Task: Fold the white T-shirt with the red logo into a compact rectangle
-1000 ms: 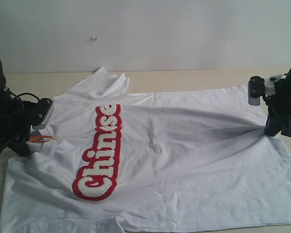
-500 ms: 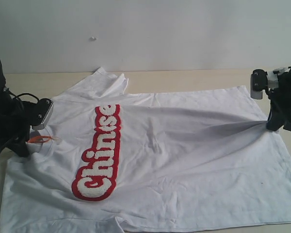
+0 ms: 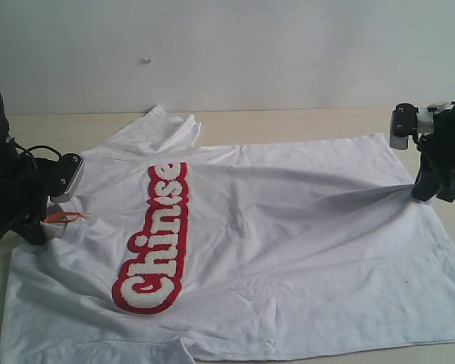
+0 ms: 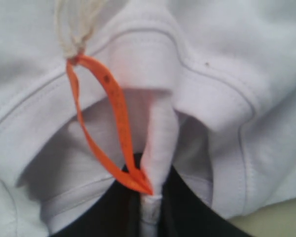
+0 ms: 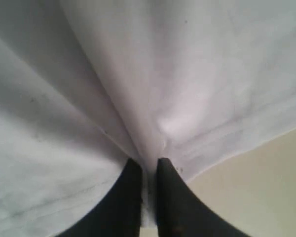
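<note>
**Left side.** The black left tool (image 3: 36, 226) stands at the left edge of the pale beige table (image 3: 288, 121). In the left wrist view the left tool (image 4: 150, 210) is clenched: its jaws are closed on a thin fold of white cloth at the neck opening. The ribbed collar (image 4: 153, 54) curves around just beyond that fold. The narrow orange neck tag (image 4: 116, 128) hangs as a loop from the collar seam, and its tip lies against the clamped fold. In the exterior view the orange neck tag (image 3: 64, 218) lies just beside the tool.

**Centre.** The white T-shirt (image 3: 288, 250), a large short-sleeved cotton garment, lies spread front-up over most of the table, with its collar toward the left edge and its hem toward the right edge. One sleeve (image 3: 163, 129) lies folded toward the far edge. The near side of the shirt reaches the near edge of the view. The red logo (image 3: 155, 239), a long strip of fuzzy white letters on a thick red outline, runs from far to near across the chest in the left half of the table.

**Right side.** The black right tool (image 3: 426, 193) stands near the right edge of the table. In the right wrist view the right tool (image 5: 149, 180) is clenched on a pinch of white cloth close to the hem. The cloth rises toward the tool in a taut ridge.
</note>
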Action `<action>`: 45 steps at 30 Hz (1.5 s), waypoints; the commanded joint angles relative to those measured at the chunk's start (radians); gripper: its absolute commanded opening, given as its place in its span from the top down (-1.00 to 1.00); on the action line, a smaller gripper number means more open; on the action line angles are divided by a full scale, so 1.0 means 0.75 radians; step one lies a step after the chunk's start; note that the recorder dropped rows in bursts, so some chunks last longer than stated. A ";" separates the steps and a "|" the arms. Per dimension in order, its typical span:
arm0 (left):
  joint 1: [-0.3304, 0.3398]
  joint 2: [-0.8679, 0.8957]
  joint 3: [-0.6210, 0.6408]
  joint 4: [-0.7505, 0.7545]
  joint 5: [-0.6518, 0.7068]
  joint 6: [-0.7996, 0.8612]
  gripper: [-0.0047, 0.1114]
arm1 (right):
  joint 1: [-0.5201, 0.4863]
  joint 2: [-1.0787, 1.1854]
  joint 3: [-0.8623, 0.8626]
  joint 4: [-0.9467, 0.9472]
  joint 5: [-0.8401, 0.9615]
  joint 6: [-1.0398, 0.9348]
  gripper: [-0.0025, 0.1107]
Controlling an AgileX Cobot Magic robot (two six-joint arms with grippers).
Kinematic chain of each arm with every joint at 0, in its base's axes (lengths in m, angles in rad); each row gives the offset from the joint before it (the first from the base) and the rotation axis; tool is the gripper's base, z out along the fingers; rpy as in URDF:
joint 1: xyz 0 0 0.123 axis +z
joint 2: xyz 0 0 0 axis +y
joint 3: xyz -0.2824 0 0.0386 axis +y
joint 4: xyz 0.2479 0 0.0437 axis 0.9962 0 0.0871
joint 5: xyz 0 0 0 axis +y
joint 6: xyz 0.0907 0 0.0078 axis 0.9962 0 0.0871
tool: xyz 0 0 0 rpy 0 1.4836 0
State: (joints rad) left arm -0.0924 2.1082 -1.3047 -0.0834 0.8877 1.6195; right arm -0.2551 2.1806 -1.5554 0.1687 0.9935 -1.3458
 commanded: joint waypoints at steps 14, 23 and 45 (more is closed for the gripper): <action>0.004 0.065 0.033 0.023 0.056 -0.002 0.92 | -0.001 0.008 0.004 0.046 -0.037 0.005 0.96; 0.004 0.071 0.033 -0.014 -0.082 -0.110 0.92 | -0.001 0.008 0.004 0.046 -0.037 0.005 0.96; 0.004 -0.230 -0.111 -0.002 -0.177 -0.252 0.92 | -0.001 -0.188 0.001 0.015 -0.027 -0.018 0.96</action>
State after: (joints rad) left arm -0.0924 2.0194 -1.3596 -0.0868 0.7737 1.4635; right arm -0.2551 2.0980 -1.5554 0.1872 0.9713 -1.3559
